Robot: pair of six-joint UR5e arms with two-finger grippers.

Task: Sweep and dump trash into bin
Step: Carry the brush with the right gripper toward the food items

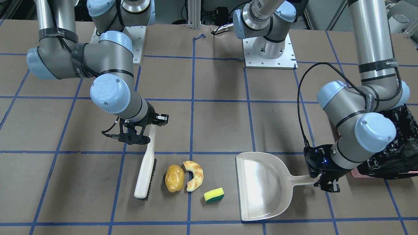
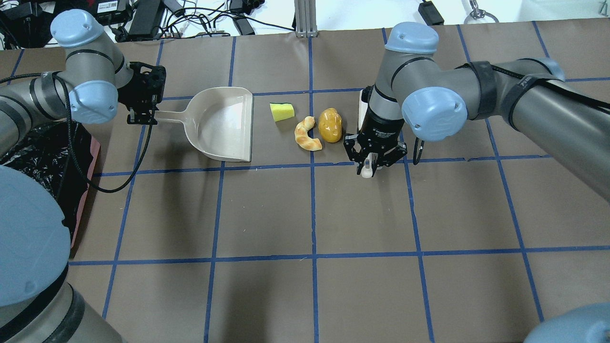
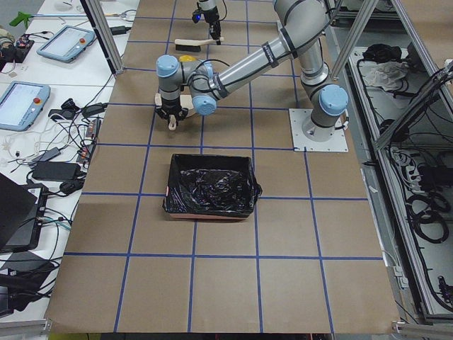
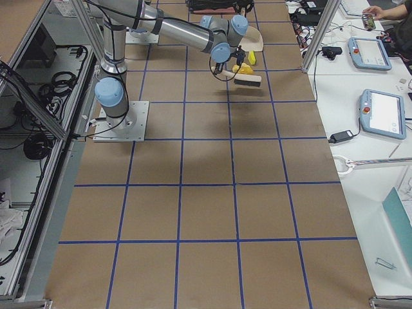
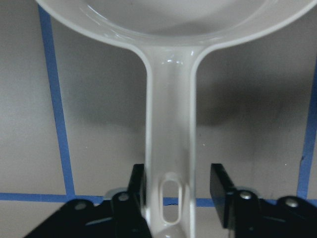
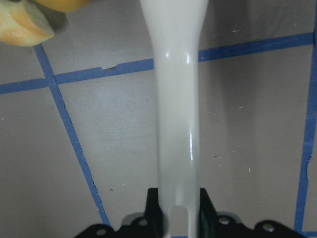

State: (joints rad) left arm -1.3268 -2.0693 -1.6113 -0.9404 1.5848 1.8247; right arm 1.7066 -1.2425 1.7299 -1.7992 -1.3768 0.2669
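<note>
**On the table: brush [image 1: 145,173] gripped, dustpan [image 1: 261,186] handle straddled**

Across the table [image 1: 212,98] from the robot, the front camera showed a row. It ran from the white brush to the potato [image 1: 174,178], the pastry [image 1: 195,175], the sponge [image 1: 214,195] and the beige dustpan, whose mouth faced them. Potato and pastry lay just beside each other, and the sponge sat a little apart, nearer the dustpan. The right gripper [image 1: 152,128] was at the top of the brush handle. The left gripper [image 1: 328,186] was at the end of the dustpan handle. The bin [image 1: 398,153], lined with black plastic, stood behind the left arm, well apart from all three.

From overhead the same row ran the other way, with the bin at the view's left edge.

From the table's left end the bin stood nearest the camera, its liner crinkled.

From the right end the brush lay beside the yellow items, too small to tell more.

On the left wrist camera the jaws were open on either side of the dustpan handle. One finger [image 5: 137,191] touched it and the other stood off with a gap.

On the right wrist camera the fingers [image 6: 153,203] were clamped on the brush handle, with the pastry and potato in the upper left corner.
</note>
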